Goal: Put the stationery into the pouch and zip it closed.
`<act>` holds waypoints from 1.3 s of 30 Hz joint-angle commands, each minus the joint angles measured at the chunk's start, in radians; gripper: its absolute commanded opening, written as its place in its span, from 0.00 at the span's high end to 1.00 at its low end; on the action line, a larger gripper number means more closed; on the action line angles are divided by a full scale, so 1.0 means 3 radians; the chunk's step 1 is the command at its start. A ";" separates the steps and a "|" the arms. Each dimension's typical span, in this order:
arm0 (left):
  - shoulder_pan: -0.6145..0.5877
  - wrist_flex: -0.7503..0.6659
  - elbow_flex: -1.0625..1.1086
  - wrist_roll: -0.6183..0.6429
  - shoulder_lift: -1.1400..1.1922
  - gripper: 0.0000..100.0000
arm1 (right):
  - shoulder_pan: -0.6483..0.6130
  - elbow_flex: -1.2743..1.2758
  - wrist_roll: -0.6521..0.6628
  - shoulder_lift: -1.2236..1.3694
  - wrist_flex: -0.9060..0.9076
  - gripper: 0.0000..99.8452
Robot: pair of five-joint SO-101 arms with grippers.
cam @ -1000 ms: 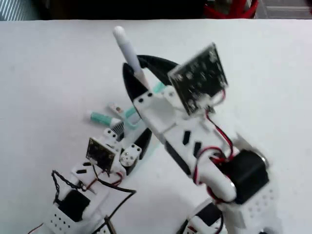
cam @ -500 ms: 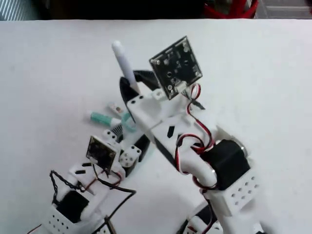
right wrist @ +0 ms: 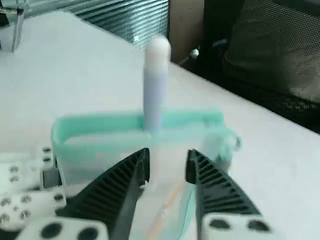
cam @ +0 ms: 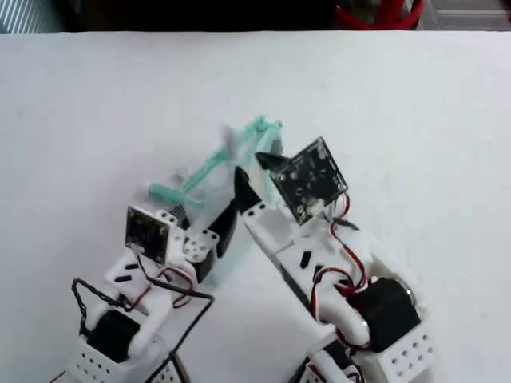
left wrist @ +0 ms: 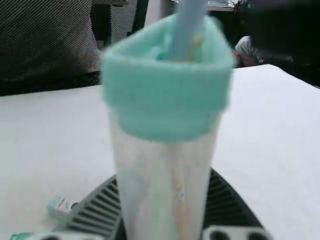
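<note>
A clear pouch (cam: 209, 166) with a teal rim is tilted up off the table, and my left gripper (cam: 214, 222) is shut on its lower part. In the left wrist view the pouch (left wrist: 167, 100) stands upright between my left gripper (left wrist: 165, 215), with a pen (left wrist: 187, 22) poking out of its mouth. My right gripper (cam: 254, 171) is at the pouch's mouth. In the right wrist view its two black fingers are open in front of the pale pen (right wrist: 157, 75), which stands inside the teal rim of the pouch (right wrist: 100, 125).
A teal-capped stick (cam: 164, 191) and a small white piece (cam: 182, 172) lie on the white table (cam: 415, 112) just left of the pouch. The small piece (left wrist: 60, 206) also lies beside the left gripper. Both arm bases crowd the front edge.
The right arm dropped and pulled back toward the front, bringing the pen down into the pouch. The left gripper raised the pouch's mouth and shifted slightly left.
</note>
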 commanded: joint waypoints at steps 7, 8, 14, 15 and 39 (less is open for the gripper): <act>-0.0110 0.0061 -0.0199 0.0010 -0.0043 0.83 | 0.0038 -0.0788 0.0460 0.0299 0.0228 0.69; -0.0110 0.0061 -0.0199 0.0010 -0.0043 0.83 | 0.0115 -0.0859 0.0588 0.0376 0.0228 0.69; -0.0105 0.0061 -0.0199 0.0005 -0.0043 0.83 | 0.0749 -0.1043 0.1008 0.1056 0.0222 0.69; -0.0105 0.0056 -0.0199 0.0005 -0.0043 0.83 | 0.0800 -0.1110 0.1064 0.1148 0.0238 0.69; 0.0555 0.0910 -0.0644 -0.0849 -0.0043 0.83 | 0.1036 -0.2506 0.4352 0.1941 0.2069 0.69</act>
